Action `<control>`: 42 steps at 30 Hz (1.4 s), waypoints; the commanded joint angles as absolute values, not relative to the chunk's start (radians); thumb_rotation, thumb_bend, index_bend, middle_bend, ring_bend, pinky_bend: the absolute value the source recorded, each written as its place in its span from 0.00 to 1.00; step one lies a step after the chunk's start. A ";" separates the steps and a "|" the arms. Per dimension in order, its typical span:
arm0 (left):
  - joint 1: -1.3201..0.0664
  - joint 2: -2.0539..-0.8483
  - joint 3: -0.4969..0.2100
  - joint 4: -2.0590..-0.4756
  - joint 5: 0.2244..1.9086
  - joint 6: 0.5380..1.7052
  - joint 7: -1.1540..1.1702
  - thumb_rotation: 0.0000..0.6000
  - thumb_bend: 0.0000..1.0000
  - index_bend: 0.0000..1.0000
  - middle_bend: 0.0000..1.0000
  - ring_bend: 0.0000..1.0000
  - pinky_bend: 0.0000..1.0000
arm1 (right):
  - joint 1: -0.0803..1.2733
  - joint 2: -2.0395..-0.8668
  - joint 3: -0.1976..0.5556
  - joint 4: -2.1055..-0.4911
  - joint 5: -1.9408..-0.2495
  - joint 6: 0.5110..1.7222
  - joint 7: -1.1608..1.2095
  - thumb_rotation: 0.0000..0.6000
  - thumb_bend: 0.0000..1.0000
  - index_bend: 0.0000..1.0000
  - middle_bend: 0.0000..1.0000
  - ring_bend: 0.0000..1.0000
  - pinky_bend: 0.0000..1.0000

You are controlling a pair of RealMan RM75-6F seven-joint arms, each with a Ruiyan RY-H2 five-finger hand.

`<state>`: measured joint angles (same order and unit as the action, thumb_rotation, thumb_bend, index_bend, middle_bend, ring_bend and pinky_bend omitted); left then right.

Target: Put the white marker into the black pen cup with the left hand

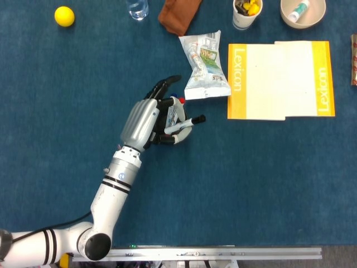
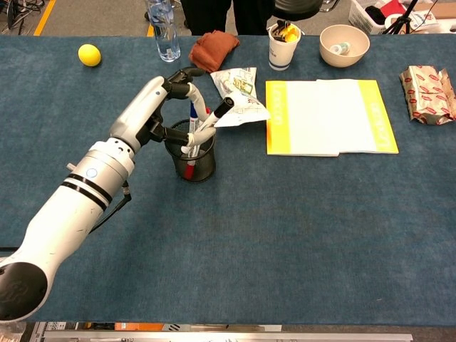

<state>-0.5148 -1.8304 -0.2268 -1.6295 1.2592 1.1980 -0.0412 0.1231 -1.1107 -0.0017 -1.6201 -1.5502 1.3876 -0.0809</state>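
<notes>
The black mesh pen cup [image 2: 194, 166] stands left of the table's middle, with a blue and a red pen in it. In the head view only the cup's edge [image 1: 177, 139] shows from under my left hand [image 1: 146, 119]. My left hand [image 2: 152, 107] is over the cup's rim and pinches the white marker [image 2: 210, 122] with a black cap. The marker [image 1: 182, 124] tilts up to the right. Its lower end is inside the cup and its cap points at the plastic bag. My right hand is in neither view.
A plastic snack bag [image 2: 239, 88] lies just behind and right of the cup, with a yellow-edged notebook [image 2: 329, 117] further right. Along the far edge are a yellow ball [image 2: 89, 54], a water bottle [image 2: 162, 30], a brown cloth [image 2: 212, 48], a paper cup [image 2: 283, 37] and a bowl [image 2: 344, 44].
</notes>
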 commanded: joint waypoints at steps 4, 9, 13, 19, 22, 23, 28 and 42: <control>-0.505 -1.834 -0.218 -1.591 1.279 1.208 -0.077 1.00 0.24 0.60 0.12 0.09 0.17 | 0.126 -1.111 0.000 -1.620 -1.547 1.383 -0.083 1.00 0.06 0.34 0.32 0.25 0.31; -0.504 -1.826 -0.210 -1.579 1.284 1.201 -0.084 1.00 0.24 0.47 0.12 0.09 0.17 | 0.126 -1.112 0.000 -1.620 -1.546 1.382 -0.085 1.00 0.06 0.34 0.32 0.25 0.31; -0.507 -1.815 -0.207 -1.585 1.274 1.186 -0.068 1.00 0.24 0.34 0.10 0.09 0.17 | 0.126 -1.112 0.000 -1.620 -1.546 1.383 -0.086 1.00 0.06 0.34 0.32 0.25 0.31; -0.507 -1.805 -0.203 -1.594 1.269 1.183 -0.046 1.00 0.22 0.26 0.09 0.08 0.17 | 0.125 -1.110 0.000 -1.621 -1.548 1.385 -0.085 1.00 0.06 0.34 0.32 0.25 0.31; -0.506 -1.792 -0.200 -1.603 1.272 1.183 -0.031 1.00 0.20 0.26 0.09 0.08 0.17 | 0.124 -1.110 0.000 -1.622 -1.547 1.385 -0.083 1.00 0.06 0.34 0.32 0.25 0.31; -0.506 -1.782 -0.197 -1.610 1.276 1.184 -0.018 1.00 0.20 0.26 0.08 0.08 0.17 | 0.125 -1.109 0.001 -1.622 -1.547 1.385 -0.083 1.00 0.06 0.34 0.32 0.25 0.31; -0.500 -1.709 -0.181 -1.662 1.291 1.195 0.062 1.00 0.20 0.28 0.09 0.09 0.17 | 0.125 -1.109 0.000 -1.622 -1.547 1.385 -0.084 1.00 0.06 0.34 0.32 0.25 0.31; -0.422 -1.373 -0.047 -1.778 1.494 1.305 0.261 1.00 0.20 0.35 0.11 0.09 0.18 | 0.125 -1.112 0.002 -1.621 -1.541 1.382 -0.098 1.00 0.06 0.34 0.32 0.25 0.31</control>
<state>-0.4449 -1.4278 -0.0796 -1.7608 1.4485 1.2742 0.2334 0.1248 -1.1125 0.0015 -1.6208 -1.5412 1.3821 -0.0980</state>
